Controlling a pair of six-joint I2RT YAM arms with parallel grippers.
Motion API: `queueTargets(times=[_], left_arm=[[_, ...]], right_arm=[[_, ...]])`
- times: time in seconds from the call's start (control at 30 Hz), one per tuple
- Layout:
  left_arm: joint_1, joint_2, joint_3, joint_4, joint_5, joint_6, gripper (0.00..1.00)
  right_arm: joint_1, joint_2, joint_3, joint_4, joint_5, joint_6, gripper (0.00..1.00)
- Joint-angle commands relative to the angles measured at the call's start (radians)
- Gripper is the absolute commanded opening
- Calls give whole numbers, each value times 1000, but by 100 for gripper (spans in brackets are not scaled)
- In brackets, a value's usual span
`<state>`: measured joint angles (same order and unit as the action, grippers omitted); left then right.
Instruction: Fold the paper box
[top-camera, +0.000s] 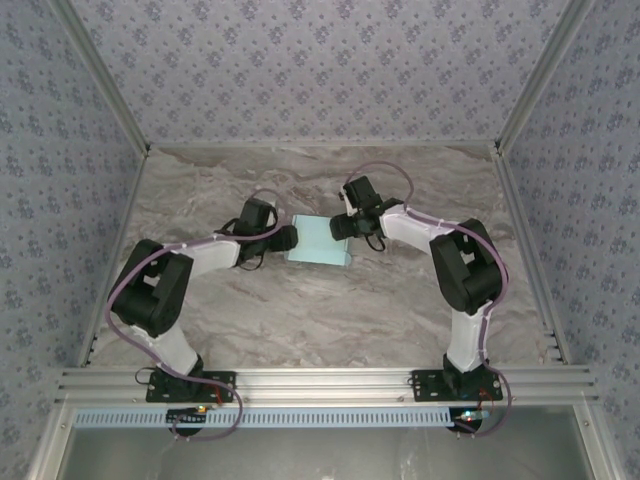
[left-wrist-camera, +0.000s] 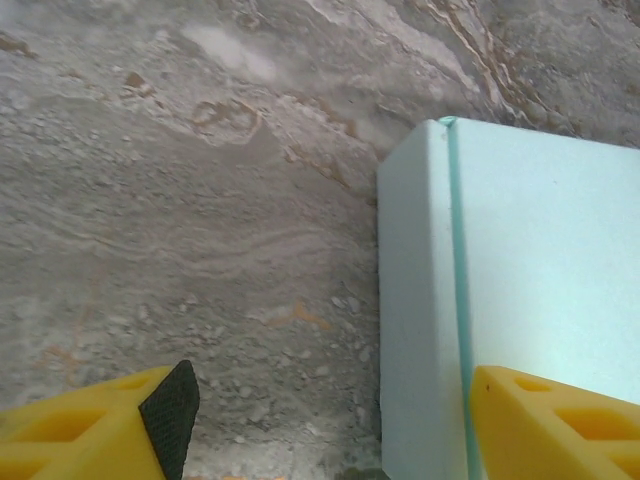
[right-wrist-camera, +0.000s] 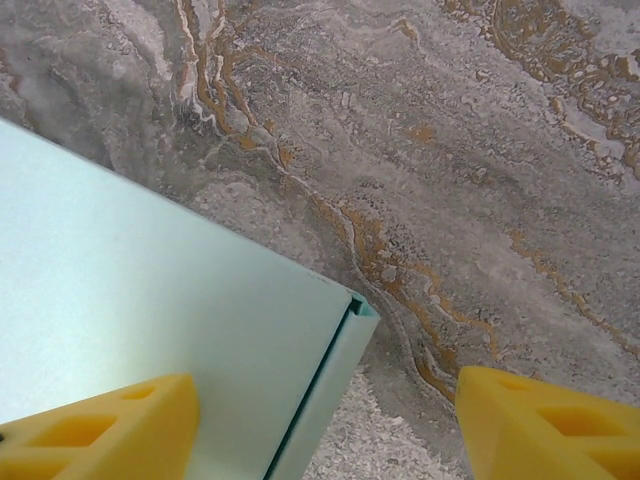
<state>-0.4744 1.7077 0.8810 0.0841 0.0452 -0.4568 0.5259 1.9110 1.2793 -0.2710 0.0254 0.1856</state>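
Paper box (top-camera: 318, 241) flat on marble table (top-camera: 300, 310), about mid-table, pale aqua. From above: left gripper (top-camera: 285, 238) at the box's 9 o'clock edge, right gripper (top-camera: 345, 228) at its 2 o'clock corner, jaw gaps too small to judge there.

Left wrist view clearer: left gripper (left-wrist-camera: 330, 410) spread wide, black pad (left-wrist-camera: 172, 415) over bare marble, other finger above the paper box (left-wrist-camera: 540, 260). Side wall and a darker fold line between the two. Contact with the top possible, hard to tell.

Right wrist view: right gripper (right-wrist-camera: 325, 400) likewise apart, one finger over the paper box (right-wrist-camera: 150, 290), the other over marble toward 3 o'clock. Box corner with its open seam between them, unclamped.
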Motion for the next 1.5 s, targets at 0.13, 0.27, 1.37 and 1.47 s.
queueTargets(times=[0.13, 0.27, 1.37, 1.47], left_arm=[[-10, 1, 6, 20, 31, 27, 67], [-9, 30, 27, 7, 63, 10, 57], [56, 89, -18, 107, 192, -40, 39], [56, 72, -30, 129, 207, -39, 40]], right_arm=[[-57, -91, -57, 4, -120, 45, 72], [-142, -150, -119, 61, -316, 140, 75], [-189, 74, -213, 532, -889, 625, 71], [-194, 81, -211, 581, -904, 702, 60]])
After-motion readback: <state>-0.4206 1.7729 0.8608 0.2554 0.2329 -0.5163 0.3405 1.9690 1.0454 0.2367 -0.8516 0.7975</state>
